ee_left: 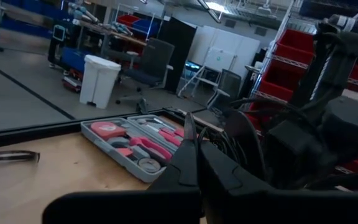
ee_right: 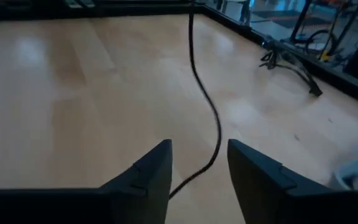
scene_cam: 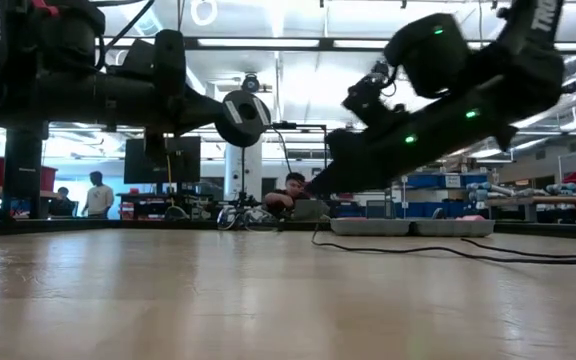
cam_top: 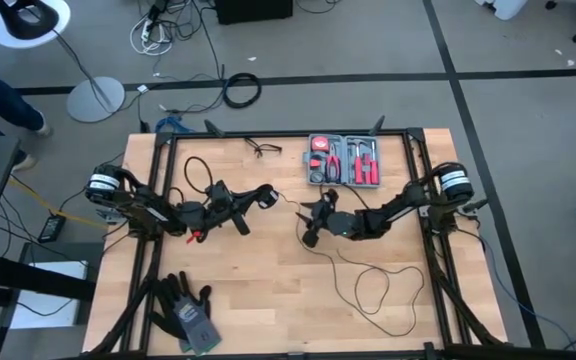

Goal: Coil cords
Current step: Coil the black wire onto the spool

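Wood tabletop [cam_top: 268,300]; thin cable [cam_top: 378,290] looped; workshop behind.

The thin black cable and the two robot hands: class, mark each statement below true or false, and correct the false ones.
1. The right hand is open, with the thin black cable running between its fingers. True.
2. The left hand is wide open. False: its fingers are shut together.
3. A grey tool case with pink tools lies open on the table. True.
4. The gloves lie on the tool case. False: they lie at the table's near left corner, far from it.
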`<state>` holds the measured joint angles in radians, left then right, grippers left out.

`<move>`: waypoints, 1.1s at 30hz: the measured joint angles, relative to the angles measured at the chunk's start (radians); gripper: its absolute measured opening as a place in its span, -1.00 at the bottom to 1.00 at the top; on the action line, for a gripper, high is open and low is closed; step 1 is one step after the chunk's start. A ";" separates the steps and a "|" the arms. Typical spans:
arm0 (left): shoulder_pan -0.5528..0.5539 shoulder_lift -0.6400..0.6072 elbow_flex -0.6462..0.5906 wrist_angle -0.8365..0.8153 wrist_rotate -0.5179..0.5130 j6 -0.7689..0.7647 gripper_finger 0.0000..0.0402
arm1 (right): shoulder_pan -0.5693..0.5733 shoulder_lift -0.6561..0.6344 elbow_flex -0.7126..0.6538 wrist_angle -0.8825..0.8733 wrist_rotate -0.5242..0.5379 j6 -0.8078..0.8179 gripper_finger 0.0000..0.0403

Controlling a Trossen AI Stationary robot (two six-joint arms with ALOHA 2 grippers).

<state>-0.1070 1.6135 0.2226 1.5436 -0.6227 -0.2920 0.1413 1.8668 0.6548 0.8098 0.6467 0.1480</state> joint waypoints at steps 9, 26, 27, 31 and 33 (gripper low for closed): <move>0.000 0.000 0.000 0.001 0.003 0.003 -1.00 | -0.014 0.027 0.039 -0.015 0.017 -0.010 -0.25; 0.000 0.000 0.045 -0.029 -0.022 0.004 -1.00 | -0.026 0.072 0.160 -0.213 -0.143 0.091 -0.99; 0.000 0.000 0.059 -0.055 -0.038 0.004 -1.00 | -0.026 0.096 0.190 -0.232 -0.168 0.080 -0.99; 0.000 0.000 0.108 -0.195 -0.090 -0.009 -1.00 | -0.019 0.168 0.307 -0.250 -0.242 0.008 -0.99; 0.000 0.000 0.131 -0.257 -0.100 -0.015 -1.00 | -0.011 0.187 0.352 -0.253 -0.273 -0.037 -0.99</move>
<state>-0.1070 1.6138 0.3536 1.2864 -0.7230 -0.3068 0.1305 2.0537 1.0073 0.5572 0.3734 0.1110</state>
